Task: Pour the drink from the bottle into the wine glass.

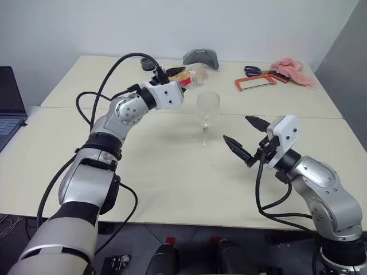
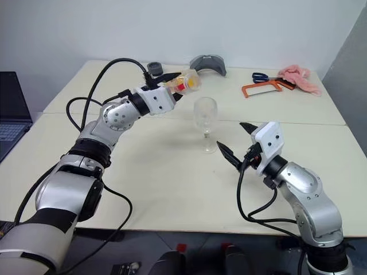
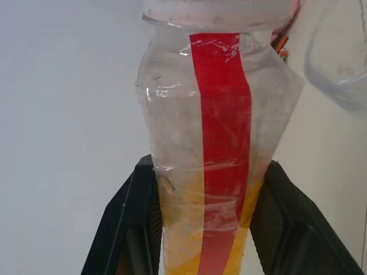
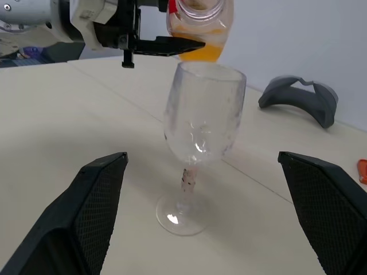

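My left gripper [image 1: 182, 77] is shut on the clear bottle [image 1: 194, 76] with the red label stripe [image 3: 221, 114]. It holds the bottle tipped on its side, up over the table, mouth toward the wine glass [image 1: 207, 114]. The orange-yellow drink [image 4: 200, 50] lies in the bottle's low side, just behind and above the glass rim. The glass stands upright at mid-table, and no liquid shows in its bowl [image 4: 202, 117]. On the glass's near right my right gripper [image 1: 236, 128] hangs open, pointing at the glass and apart from it.
At the table's far side lie a grey curved object [image 1: 200, 57], blue-handled scissors [image 1: 258, 71], an orange hacksaw [image 1: 255, 83] and a pink cloth [image 1: 293, 70]. A small dark item [image 1: 148, 64] sits behind the left gripper. A laptop [image 1: 8, 103] stands off the table's left.
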